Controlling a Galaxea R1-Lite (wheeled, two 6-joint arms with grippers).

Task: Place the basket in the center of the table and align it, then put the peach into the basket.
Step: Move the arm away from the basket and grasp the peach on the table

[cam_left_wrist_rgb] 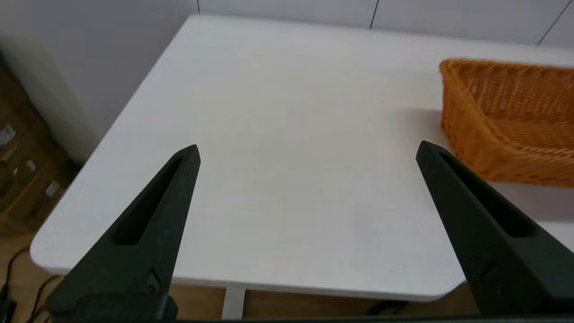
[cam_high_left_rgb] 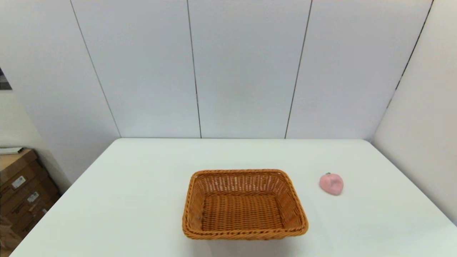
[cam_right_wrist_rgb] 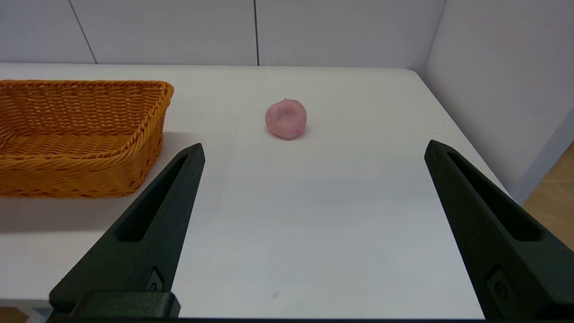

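Note:
The orange-brown wicker basket (cam_high_left_rgb: 245, 204) sits empty near the front middle of the white table (cam_high_left_rgb: 142, 185), its sides square to the table edges. To its right lies the pale pink peach (cam_high_left_rgb: 331, 183), apart from the basket. Neither arm shows in the head view. My left gripper (cam_left_wrist_rgb: 307, 150) hangs open above the table's front left part, with the basket (cam_left_wrist_rgb: 506, 121) off to its right. My right gripper (cam_right_wrist_rgb: 314, 148) is open too, above the front right part, with the peach (cam_right_wrist_rgb: 286, 118) beyond its fingertips and the basket (cam_right_wrist_rgb: 76, 134) to its left.
Grey wall panels (cam_high_left_rgb: 242, 67) stand behind the table, and a wall (cam_high_left_rgb: 425, 135) runs close along its right edge. Cardboard boxes (cam_high_left_rgb: 21, 189) are stacked on the floor to the left.

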